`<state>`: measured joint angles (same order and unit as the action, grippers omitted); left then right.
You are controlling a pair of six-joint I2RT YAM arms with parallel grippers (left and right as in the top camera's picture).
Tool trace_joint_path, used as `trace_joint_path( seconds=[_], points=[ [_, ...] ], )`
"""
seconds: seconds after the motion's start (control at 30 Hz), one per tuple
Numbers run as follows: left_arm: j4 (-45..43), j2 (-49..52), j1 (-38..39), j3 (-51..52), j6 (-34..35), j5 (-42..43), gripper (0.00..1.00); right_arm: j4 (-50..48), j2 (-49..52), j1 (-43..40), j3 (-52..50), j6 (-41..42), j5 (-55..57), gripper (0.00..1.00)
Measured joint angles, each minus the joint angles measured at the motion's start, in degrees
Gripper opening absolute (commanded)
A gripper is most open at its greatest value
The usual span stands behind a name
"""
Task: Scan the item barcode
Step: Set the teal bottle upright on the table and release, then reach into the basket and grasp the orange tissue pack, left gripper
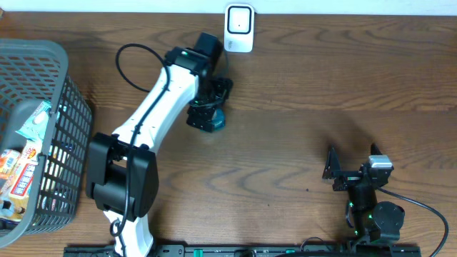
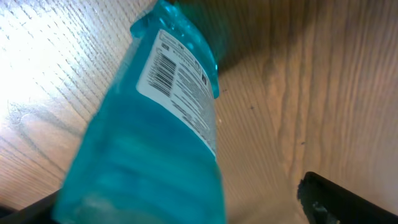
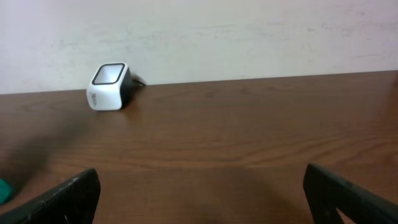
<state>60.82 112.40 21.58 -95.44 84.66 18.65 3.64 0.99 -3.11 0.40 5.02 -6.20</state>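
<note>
Two grippers are in view, both with jaws apart. Nearest the front edge of the bench [image 1: 300,93], on the right side, is the right gripper [image 3: 202,199]. It is spread wide with nothing between the fingers, only bare wood, and it sits low over the bench, facing the far wall [image 3: 249,31].

At the near left is a grey mesh basket [image 1: 71,107] at the bench edge, with colourful packets [image 1: 21,168] inside. It stands well apart from both grippers.

Mid-bench, left of centre, the left gripper [image 1: 205,113] is reached out over a teal bottle [image 2: 161,155]. The bottle sits right under it, between the fingers [image 2: 348,202] but not clamped. In the wrist view one finger stands clear of the bottle's side with bare wood showing in the gap, and the other finger shows only as a dark sliver at the bottom left corner, close to the bottle. The bottle looks to be standing on the bench, tilted across the frame; contact underneath can't be confirmed. Its white label [image 2: 186,87] faces toward the wrist camera, with the barcode [image 2: 160,71] readable near the far end. In the overhead view only a bit of teal pokes out beside the gripper.

Farthest back, a white scanner [image 1: 238,28] stands at the back edge of the bench against the wall, window face angled up. It is beyond the bottle, near but apart from it. The label is on the bottle's side.
</note>
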Motion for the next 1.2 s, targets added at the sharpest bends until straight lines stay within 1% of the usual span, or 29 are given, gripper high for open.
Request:
trace_joint_path(
  seconds=[0.1,0.2,0.33,0.43,0.57,0.67,0.77,0.87,0.97,1.0,1.1,1.2],
  points=[
    [-0.4,-0.5,-1.3,0.0,-1.4,1.5,0.98,0.0,0.0,0.0,0.0,0.0,0.0,0.99],
    [-1.3,-2.5,-1.9,-0.7,-4.3,2.9,0.98,0.0,0.0,0.0,0.0,0.0,0.0,0.99],
    [-1.4,-8.3,-2.0,-2.9,-8.1,3.5,0.98,0.0,0.0,0.0,0.0,0.0,0.0,0.99],
    [-1.5,-14.5,-2.0,-5.5,-11.5,1.2,0.98,0.0,0.0,0.0,0.0,0.0,0.0,0.99],
    [-1.7,-23.3,-2.0,-9.0,-19.4,-6.9,0.98,0.0,0.0,0.0,0.0,0.0,0.0,0.99],
    [-1.7,-29.4,-2.2,-10.8,-26.9,-15.2,0.98,0.0,0.0,0.0,0.0,0.0,0.0,0.99],
    [-0.8,-34.2,-3.9,-11.2,-32.2,-23.1,0.98,0.0,0.0,0.0,0.0,0.0,0.0,0.99],
    [1.0,-38.2,-8.9,-11.2,-36.8,-29.6,0.98,0.0,0.0,0.0,0.0,0.0,0.0,0.99],
    [3.9,-40.7,-17.0,-11.2,-39.9,-33.0,0.98,0.0,0.0,0.0,0.0,0.0,0.0,0.99],
    [5.4,-41.1,-20.7,-11.2,-40.4,-33.9,0.98,0.0,0.0,0.0,0.0,0.0,0.0,0.99],
    [10.4,-40.9,-31.9,-11.2,-40.5,-35.4,0.98,0.0,0.0,0.0,0.0,0.0,0.0,0.99],
    [16.2,-39.1,-42.4,-11.2,-38.6,-36.1,0.98,0.0,0.0,0.0,0.0,0.0,0.0,0.99]
  ],
)
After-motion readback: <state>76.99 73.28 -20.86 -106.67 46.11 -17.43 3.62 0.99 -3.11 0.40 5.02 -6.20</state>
